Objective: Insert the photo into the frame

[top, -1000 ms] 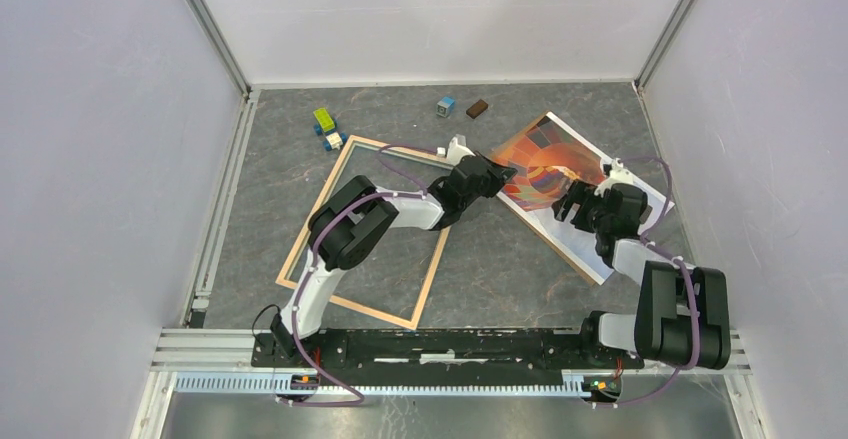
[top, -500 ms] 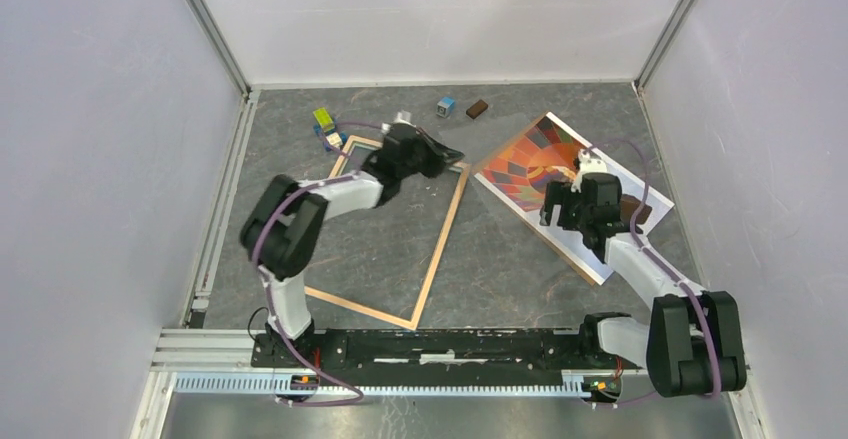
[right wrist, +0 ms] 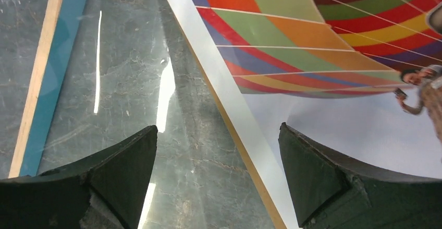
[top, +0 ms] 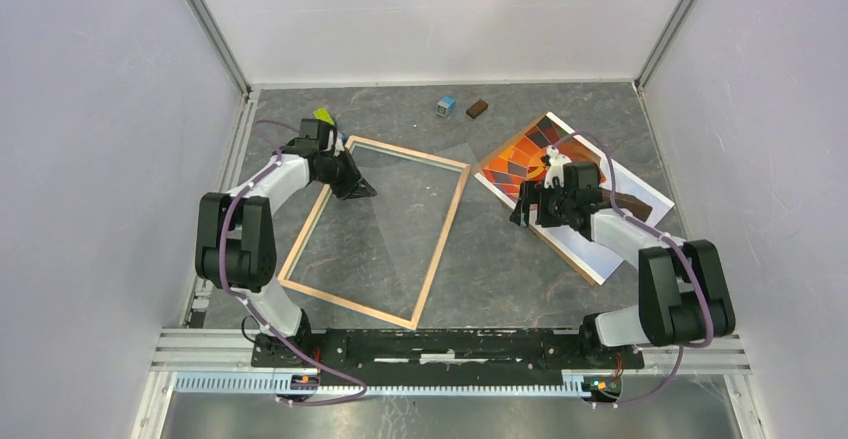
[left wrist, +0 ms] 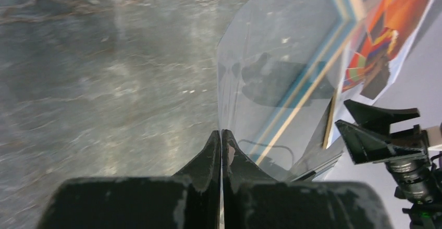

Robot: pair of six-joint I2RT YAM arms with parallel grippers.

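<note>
Top external: right gripper (top: 521, 209), jaws wide, over photo's (top: 518, 159) left edge, far-right on surface (top: 500, 269). Frame (top: 445, 224) lies to its left, long axes skewed. Left gripper (top: 367, 190) clenched on clear sheet (left wrist: 271, 41).

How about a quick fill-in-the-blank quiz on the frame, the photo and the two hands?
1. Open or shut: the right hand is ___.
2. Open or shut: the left hand is ___ on a clear sheet.
3. In the top view, the photo lies to the ___ of the frame.
Missing words: open; shut; right.
</note>
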